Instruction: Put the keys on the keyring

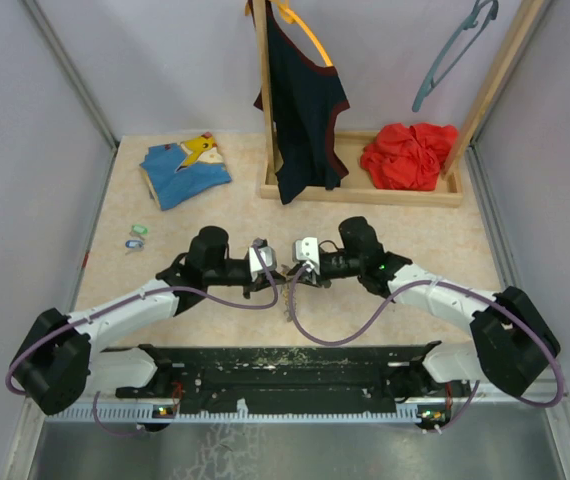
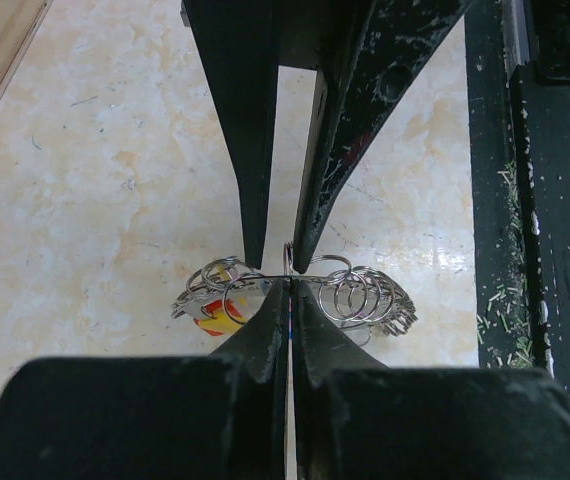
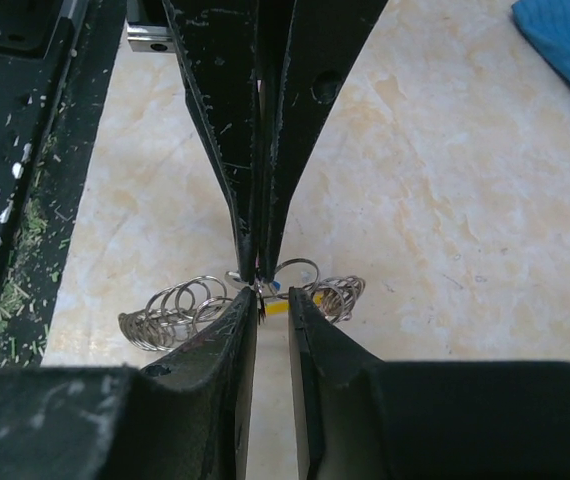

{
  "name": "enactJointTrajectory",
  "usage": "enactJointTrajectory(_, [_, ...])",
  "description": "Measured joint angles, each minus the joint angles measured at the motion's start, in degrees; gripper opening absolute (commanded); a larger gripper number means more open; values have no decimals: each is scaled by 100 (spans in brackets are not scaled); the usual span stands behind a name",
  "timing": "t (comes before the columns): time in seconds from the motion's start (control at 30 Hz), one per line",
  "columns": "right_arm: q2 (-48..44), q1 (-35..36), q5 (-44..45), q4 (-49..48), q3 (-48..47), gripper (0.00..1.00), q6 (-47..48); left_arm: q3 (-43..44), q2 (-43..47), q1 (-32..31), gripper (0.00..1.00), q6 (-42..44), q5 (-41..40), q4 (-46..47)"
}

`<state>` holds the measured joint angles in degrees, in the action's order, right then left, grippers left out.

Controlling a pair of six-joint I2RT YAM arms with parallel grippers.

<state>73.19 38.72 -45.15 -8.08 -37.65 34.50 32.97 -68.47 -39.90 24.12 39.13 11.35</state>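
The keyring (image 2: 360,295) is a thin metal wire with clusters of small rings on both sides and a yellow tag with a red piece (image 2: 220,315). It hangs well above the table at the centre (image 1: 287,292). My left gripper (image 2: 291,285) is shut on its wire. My right gripper (image 3: 272,297) faces it tip to tip, jaws a narrow gap apart around the ring (image 3: 180,310), not clamped. The keys lie far left on the table, one mint green (image 1: 139,230) and one blue (image 1: 135,242), away from both grippers.
A blue and yellow garment (image 1: 185,170) lies at the back left. A wooden rack (image 1: 365,190) at the back holds a hanging dark top (image 1: 305,100) and a red cloth (image 1: 410,155). A black rail (image 1: 285,365) runs along the near edge.
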Motion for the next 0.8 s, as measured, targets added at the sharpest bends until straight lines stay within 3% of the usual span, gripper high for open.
enactJointTrajectory(0.13, [116,0,-92,153,-61,14,26,22,-31,-24,0,0,0,-37])
enactJointTrajectory(0.23, [177,0,-138,254,-122,0,55,22,-42,-24,0,0,-2,-72])
enactJointTrajectory(0.3, [195,0,-164,321,-149,0,70,22,-52,-24,3,0,-7,-74])
enactJointTrajectory(0.5, [195,0,-149,234,-136,0,-52,-15,-55,-24,27,-83,-138,90])
enactJointTrajectory(0.8, [144,-83,-179,-1209,527,0,-809,-1281,673,409,38,-984,-297,1755])
